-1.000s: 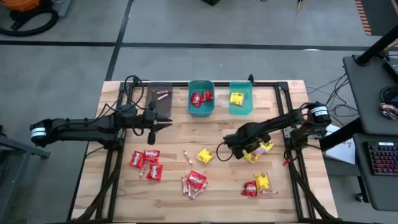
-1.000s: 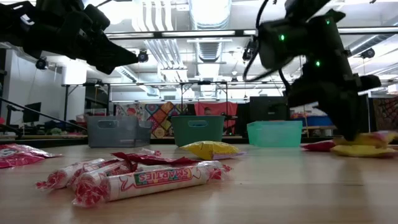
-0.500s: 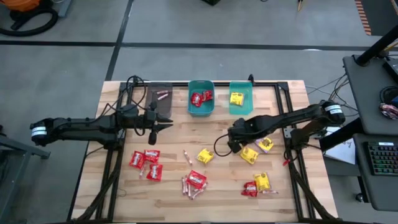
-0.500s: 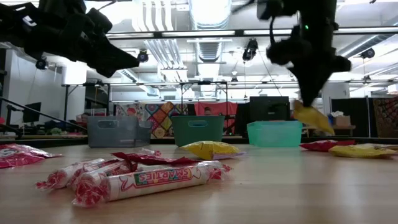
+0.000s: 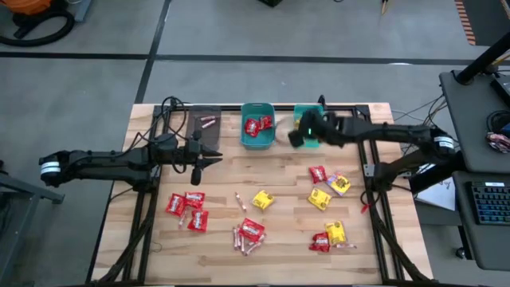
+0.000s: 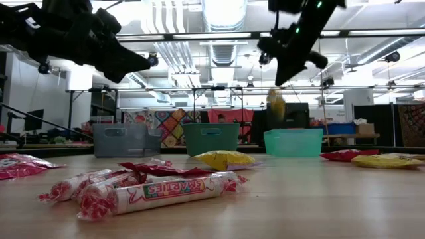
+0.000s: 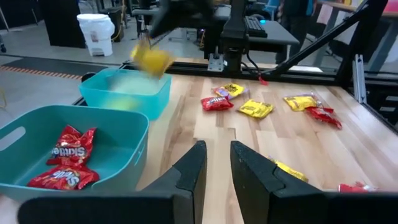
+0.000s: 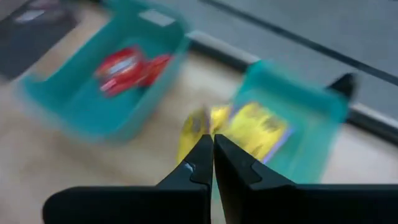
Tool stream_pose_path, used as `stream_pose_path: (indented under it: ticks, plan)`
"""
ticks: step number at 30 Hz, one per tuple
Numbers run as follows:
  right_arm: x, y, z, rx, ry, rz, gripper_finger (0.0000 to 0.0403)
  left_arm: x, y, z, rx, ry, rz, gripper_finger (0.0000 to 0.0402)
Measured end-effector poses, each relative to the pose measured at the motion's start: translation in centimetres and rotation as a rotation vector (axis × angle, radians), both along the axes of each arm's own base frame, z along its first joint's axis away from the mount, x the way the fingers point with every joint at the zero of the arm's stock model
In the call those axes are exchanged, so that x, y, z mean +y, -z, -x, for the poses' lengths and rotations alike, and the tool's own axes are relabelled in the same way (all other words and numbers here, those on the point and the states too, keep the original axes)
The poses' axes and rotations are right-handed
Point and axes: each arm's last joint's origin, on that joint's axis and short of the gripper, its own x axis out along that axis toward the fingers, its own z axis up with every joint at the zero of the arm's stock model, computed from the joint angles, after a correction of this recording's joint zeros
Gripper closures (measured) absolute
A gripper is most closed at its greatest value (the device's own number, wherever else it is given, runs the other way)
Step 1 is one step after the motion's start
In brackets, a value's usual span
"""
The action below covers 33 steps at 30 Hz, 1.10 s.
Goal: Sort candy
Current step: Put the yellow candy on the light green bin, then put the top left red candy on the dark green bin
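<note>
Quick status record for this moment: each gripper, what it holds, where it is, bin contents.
right gripper: shut on a yellow packet, above the light teal bin
left gripper: open, empty, waiting in front of the grey bin
middle teal bin: red packets
light teal bin: one yellow packet
grey bin: two pinkish sticks

A yellow packet [image 8: 196, 140] hangs pinched in my right jaws, above the rightmost teal bin at upper centre, where another yellow packet [image 8: 260, 127] lies. Red packets [image 5: 256, 125] sit in the middle bin, pink sticks [image 5: 208, 121] in the grey one. Red packets [image 5: 187, 210], yellow ones [image 5: 262, 199] and sticks [image 5: 241, 237] lie scattered across the counter's lower half.
</note>
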Motion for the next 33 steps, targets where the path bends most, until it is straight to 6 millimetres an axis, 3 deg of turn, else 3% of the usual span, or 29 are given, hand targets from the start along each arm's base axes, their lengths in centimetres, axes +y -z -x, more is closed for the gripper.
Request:
stream_pose_path:
  ticks: [7, 10, 14, 18, 23, 33]
  plan:
    - [-7.0, 3.0, 1.4, 0.138, 0.231, -0.005, 0.0394, 0.0, 0.0, 0.0, -0.004, -0.011, 0.06, 0.0345]
    - [-8.3, 4.2, 1.6, 0.172, 0.205, -0.07, 0.0394, 0.0, 0.0, 0.0, -0.005, -0.016, 0.089, 0.0345]
    - [-8.5, 4.8, 1.3, 0.185, 0.176, -0.098, 0.0394, 0.0, 0.3, 0.0, 0.016, -0.025, 0.135, 0.0345]
    - [-7.3, 4.2, 0.7, 0.138, 0.109, -0.117, 0.0394, 0.0, 0.8, -0.1, 0.055, -0.038, 0.197, 0.0345]
    - [-4.1, 3.1, -1.3, 0.076, -0.063, -0.069, 0.0394, -0.5, 1.8, -0.2, 0.143, -0.039, 0.292, 0.0345]
    - [3.4, 1.9, -5.0, -0.036, -0.384, 0.028, 0.0394, -4.5, 2.8, -1.5, 0.255, 0.174, 0.308, 0.0345]
